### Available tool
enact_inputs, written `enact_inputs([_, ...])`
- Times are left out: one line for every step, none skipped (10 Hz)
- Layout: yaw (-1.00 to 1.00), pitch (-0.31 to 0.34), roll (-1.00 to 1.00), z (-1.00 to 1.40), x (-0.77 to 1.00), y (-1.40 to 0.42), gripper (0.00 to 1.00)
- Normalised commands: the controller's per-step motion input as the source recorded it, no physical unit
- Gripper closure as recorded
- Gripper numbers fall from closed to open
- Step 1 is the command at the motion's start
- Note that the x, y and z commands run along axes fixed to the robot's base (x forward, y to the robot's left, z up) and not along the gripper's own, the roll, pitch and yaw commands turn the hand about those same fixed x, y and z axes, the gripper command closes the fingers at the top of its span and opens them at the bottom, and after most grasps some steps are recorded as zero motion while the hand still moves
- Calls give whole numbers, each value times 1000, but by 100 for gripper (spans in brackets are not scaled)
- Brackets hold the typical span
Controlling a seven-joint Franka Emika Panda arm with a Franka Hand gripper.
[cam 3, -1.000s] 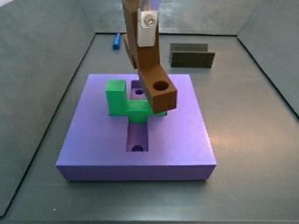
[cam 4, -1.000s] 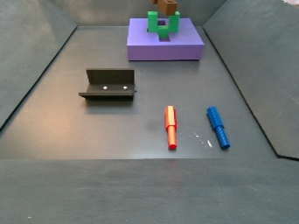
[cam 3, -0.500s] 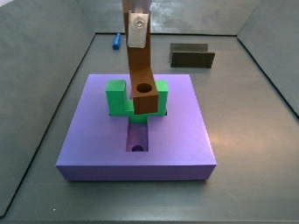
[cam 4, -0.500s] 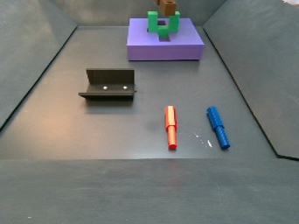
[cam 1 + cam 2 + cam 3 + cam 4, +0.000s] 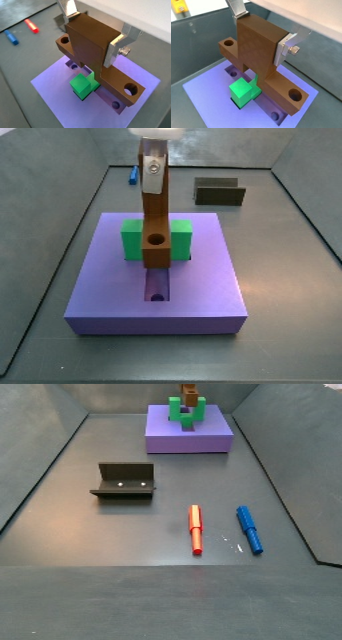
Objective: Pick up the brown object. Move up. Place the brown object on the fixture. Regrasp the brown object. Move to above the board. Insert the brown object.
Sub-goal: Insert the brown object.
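Worktop [image 5: 80, 574]: grey floor with raised walls. Board [image 5: 94, 293] lies flat on it, purple, slot [image 5: 158, 286] running lengthwise with round holes; in a side view it sits at the far end of the worktop [image 5: 214, 439]. Green block [image 5: 131, 240] stands on the board, U-shaped, astride the slot line. Fixture [image 5: 124, 480] is well apart from the board, unoccupied; a second side view shows it beyond the board's far edge [image 5: 219, 192]. Brown object [image 5: 156, 218] hangs upright above the board, stem vertical, crossbar lowest, its bottom end still above the arms of the green block, right over the slot. Both wrist views show the crossbar [image 5: 100, 75] with a round hole near each end, lying along the slot, with the green block [image 5: 243, 90] directly beneath. Pincer [image 5: 100, 27] is clenched on the top of the brown object's stem, silver plates pressed against opposite faces; from the side it appears just above the stem [image 5: 154, 163]. Key relation: the object is directly below the pincer, long axis vertical, crossbar parallel with the slot, so the remaining travel looks like a straight descent. Judgement: insertion stage; the base does not yet touch the slot floor. Red pen [image 5: 195, 529] and blue pen [image 5: 249, 529] lie near the front, side by side, clear of the work.
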Motion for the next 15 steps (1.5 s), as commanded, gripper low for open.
enact_inputs([-674,0,-59,-43,0,-80,100])
enact_inputs([-263,0,-77,-40,0,-43,100])
enact_inputs([0,0,-19,-163,0,0,100])
enact_inputs([43,-6,33,-263,106,0,100])
enact_inputs([137,-34,101,-237,109,0,100])
enact_inputs([226,-63,110,-117,120,0,100])
enact_inputs([209,-83,130,-60,40,3,100])
enact_inputs([131,-87,161,-71,0,0,100])
enact_inputs([97,-100,149,-91,0,0,100])
enact_inputs([0,-76,24,-146,0,0,100])
enact_inputs([0,-56,9,-203,0,-23,100])
enact_inputs([-31,-44,0,-263,17,-69,100])
enact_inputs([-23,-24,0,-280,0,-83,100])
enact_inputs([-3,-6,0,-291,26,-40,100])
enact_inputs([0,-13,63,-251,34,0,100])
